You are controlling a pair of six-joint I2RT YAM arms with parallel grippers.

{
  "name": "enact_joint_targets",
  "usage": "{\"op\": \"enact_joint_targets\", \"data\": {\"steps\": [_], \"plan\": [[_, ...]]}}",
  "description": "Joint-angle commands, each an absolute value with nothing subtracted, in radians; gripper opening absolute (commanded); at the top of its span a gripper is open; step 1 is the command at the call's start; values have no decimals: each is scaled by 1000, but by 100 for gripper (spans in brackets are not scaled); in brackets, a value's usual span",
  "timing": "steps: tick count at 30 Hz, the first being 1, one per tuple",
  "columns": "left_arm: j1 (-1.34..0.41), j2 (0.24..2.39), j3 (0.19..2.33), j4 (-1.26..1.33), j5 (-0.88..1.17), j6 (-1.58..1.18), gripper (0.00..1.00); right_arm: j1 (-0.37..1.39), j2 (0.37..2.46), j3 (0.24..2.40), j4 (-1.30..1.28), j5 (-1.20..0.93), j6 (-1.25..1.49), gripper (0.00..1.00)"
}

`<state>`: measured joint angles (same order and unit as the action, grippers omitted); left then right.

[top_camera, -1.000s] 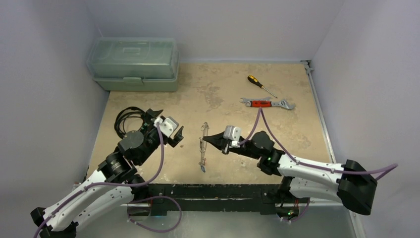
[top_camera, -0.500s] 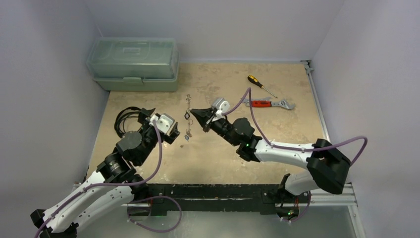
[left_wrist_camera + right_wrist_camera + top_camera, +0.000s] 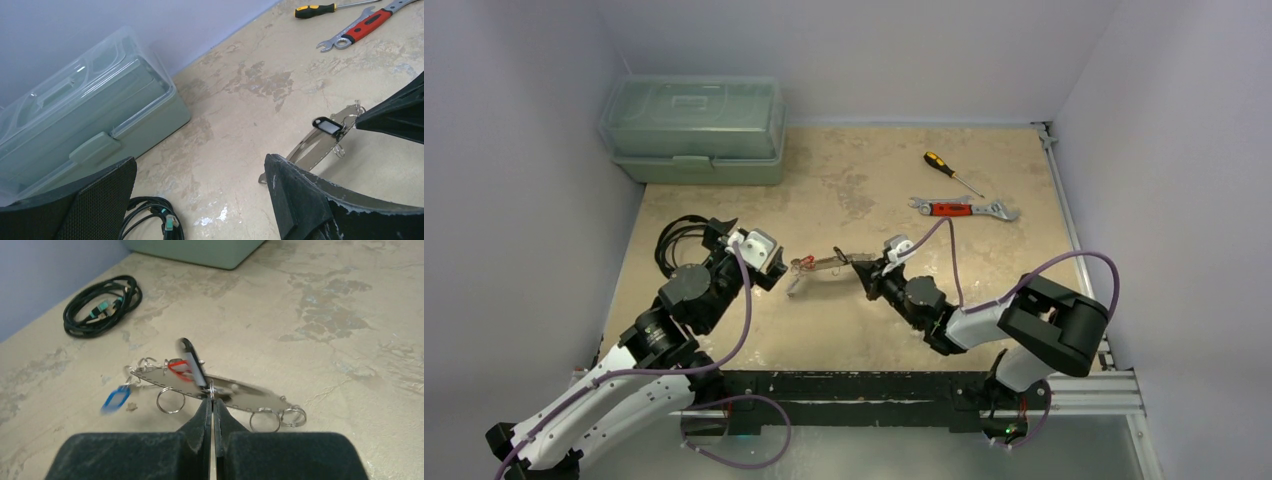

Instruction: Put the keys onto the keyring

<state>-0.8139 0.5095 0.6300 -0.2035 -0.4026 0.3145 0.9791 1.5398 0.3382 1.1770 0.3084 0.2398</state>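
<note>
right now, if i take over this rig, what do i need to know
Left pincer open, empty, beside the keyring's free end.
Right pincer shut on the keyring's edge, holding it between the arms.
Blue tag, red tag and black tag hang at the keyring.
Done: tags seem attached.
Left: confirm each is really threaded on; too small to tell here.

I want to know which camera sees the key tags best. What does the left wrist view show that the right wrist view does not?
Only the left wrist view: the screwdriver and the wrench. Only the right wrist view: the blue tag and the red tag. Both views: the keyring, the black tag and the cable.
</note>
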Motion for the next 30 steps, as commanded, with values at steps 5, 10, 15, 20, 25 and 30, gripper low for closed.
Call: {"op": "enact_joint_targets", "data": {"steps": [5,10,15,20,25,30], "plan": [[-806,518,630,-184,-385,302,99,980,1488,285,1280,439,344,0],[-804,521,631,-184,-384,301,98,980,1497,234,1324,433,385,0],[-805,524,631,-183,-377,301,99,979,1511,201,1323,457,424,0],[-805,526,631,-185,-378,301,99,980,1534,187,1328,460,457,0],[-803,529,629,-183,-382,301,99,980,1493,198,1187,537,517,46],[-801,537,624,-166,-410,276,99,980,1310,217,967,666,558,82]]}}
